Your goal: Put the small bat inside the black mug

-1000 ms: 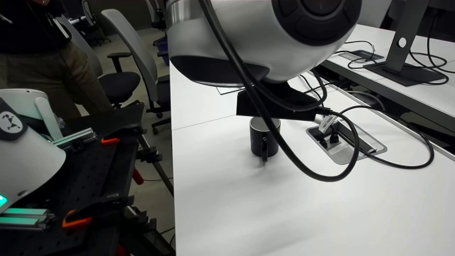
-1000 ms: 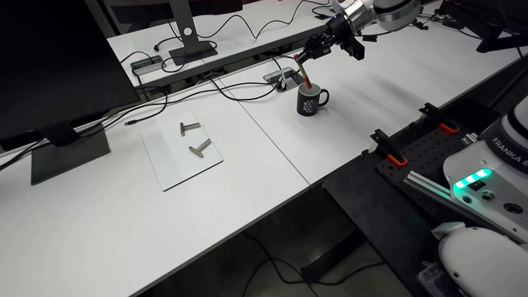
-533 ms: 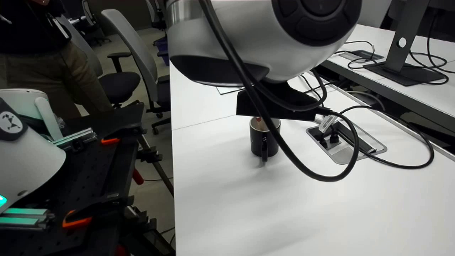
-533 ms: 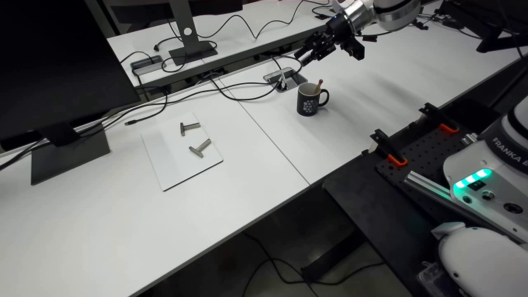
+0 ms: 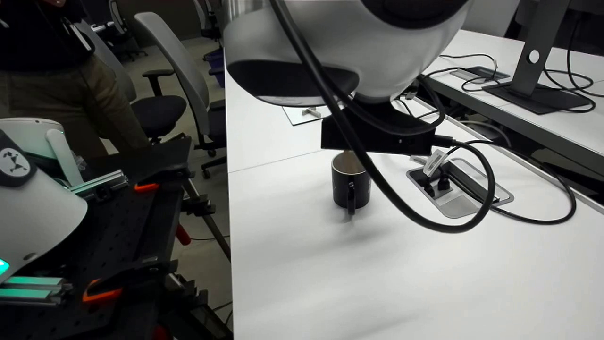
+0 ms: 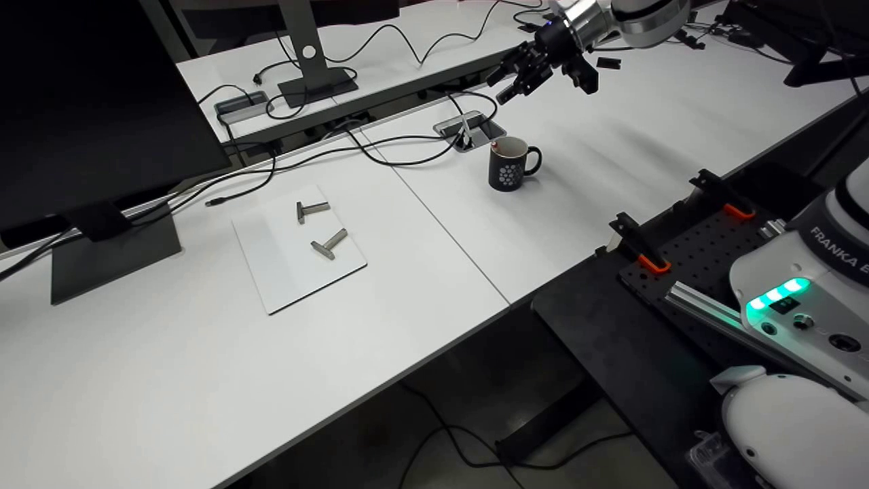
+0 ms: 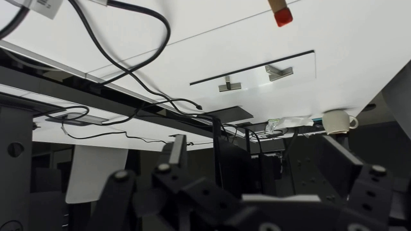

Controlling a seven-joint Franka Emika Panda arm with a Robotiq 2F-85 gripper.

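Red-tipped bat [image 7: 281, 13] sits inside the black mug [image 6: 507, 168], end poking out. Fingers [image 7: 341, 165] spread apart, higher up, gripping nothing. Task looks done, bar backing off. Main risk: a low or sideways exit bumps bat or mug, tipping it on the counter [image 6: 563, 227]. Loose cable [image 5: 448, 228] could also snag the mug.

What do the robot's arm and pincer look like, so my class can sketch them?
The arm has smooth, rounded pale housings with black panels and a thick, looping black cable. Its white base carries a dark band lettered FRANKA and a glowing green light strip. A shiny silver collar sits near the pincer, which is black, with jointed fingers and round metallic-looking pins.
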